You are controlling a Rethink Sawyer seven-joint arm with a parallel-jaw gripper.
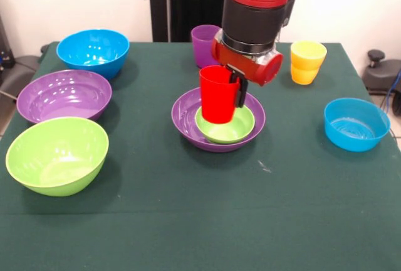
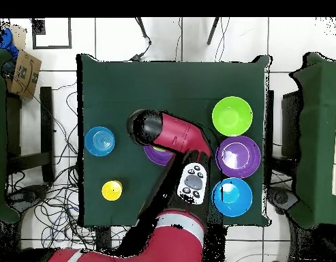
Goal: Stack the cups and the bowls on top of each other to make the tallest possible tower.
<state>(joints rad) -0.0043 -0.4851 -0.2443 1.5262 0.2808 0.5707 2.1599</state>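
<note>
**Red cup held over the small green bowl in the purple base bowl**

Nearest the front camera, well below and to the left of the gripper [image 1: 233, 89] in the front view, the large lime green bowl [image 1: 56, 154] is seen on the green table [image 1: 188, 221]. Just behind it lies a large purple bowl [image 1: 64, 95], empty and upright.

At the middle of the table, directly beneath the gripper, a second large purple bowl [image 1: 188, 120] is set as a base, with the small green bowl [image 1: 232, 128] nested inside it. The red cup [image 1: 217, 93] is pinched by the gripper at its right-hand wall, a dark finger being visible against the outside of the rim. The cup is held upright, mouth up, with its lower end in front of the small green bowl's inside; whether its base touches that bowl cannot be told. In the overhead view this stack is mostly hidden under the arm [image 2: 174, 133], only a sliver of purple rim [image 2: 159, 155] being shown.

To the right of the gripper in the front view, somewhat nearer the camera, the small blue bowl [image 1: 356, 123] is placed well apart from the stack.

Farther back, the purple cup [image 1: 204, 44] is seen just behind and left of the gripper, partly covered by the arm. The yellow cup stands to the gripper's right. The large blue bowl [image 1: 93, 51] is found far to the left at the back.
</note>
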